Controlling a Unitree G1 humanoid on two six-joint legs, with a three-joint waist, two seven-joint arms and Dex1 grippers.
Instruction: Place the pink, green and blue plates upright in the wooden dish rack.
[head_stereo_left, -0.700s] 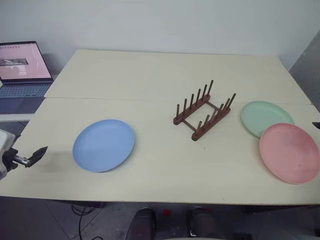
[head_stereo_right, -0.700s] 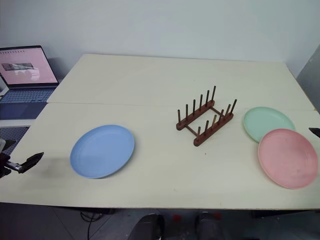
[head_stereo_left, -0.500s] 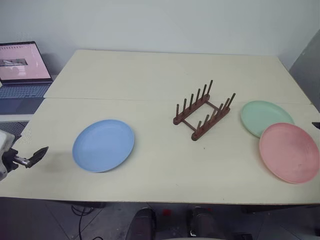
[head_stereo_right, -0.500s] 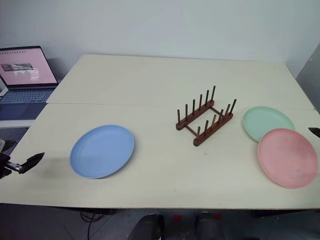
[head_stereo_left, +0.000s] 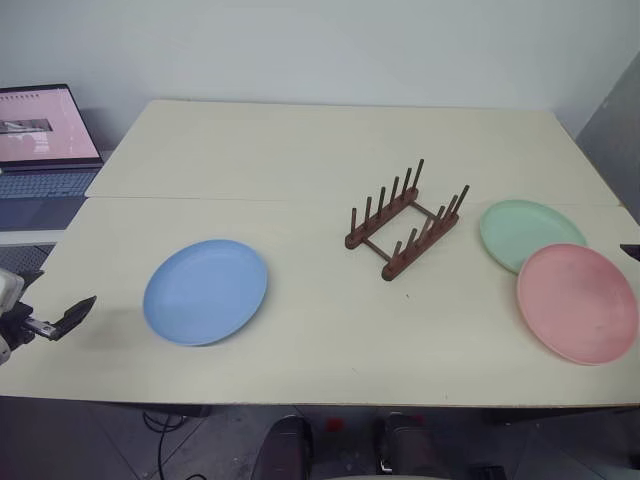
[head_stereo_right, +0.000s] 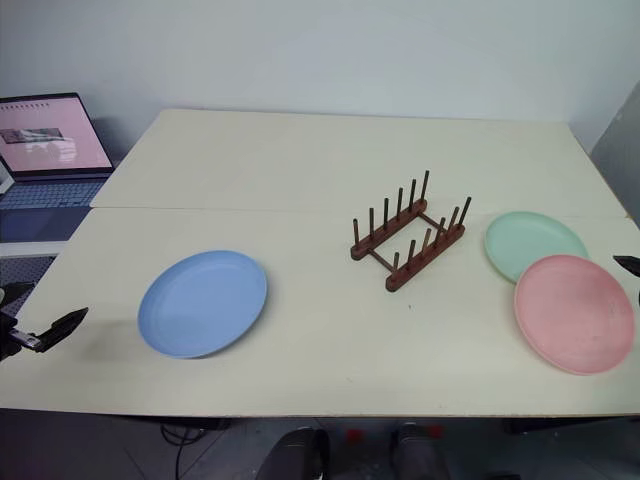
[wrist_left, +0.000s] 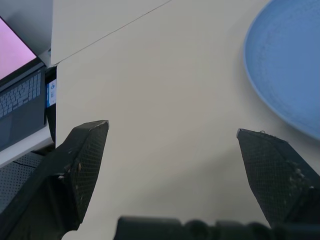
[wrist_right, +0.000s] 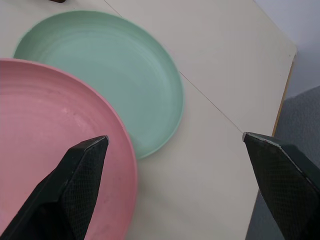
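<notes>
honestly with both grippers spread wide and empty, left gripper at lower left should catch the blue plate by its rim.

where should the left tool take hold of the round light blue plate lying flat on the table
Probably at the rim on its left edge, the side nearest the open left tool. The round light blue plate lies flat on the cream table, apart from the dark brown wooden peg rack, so only its thin raised rim offers a hold. Come in low from the left, one finger over the rim and one under.
</notes>
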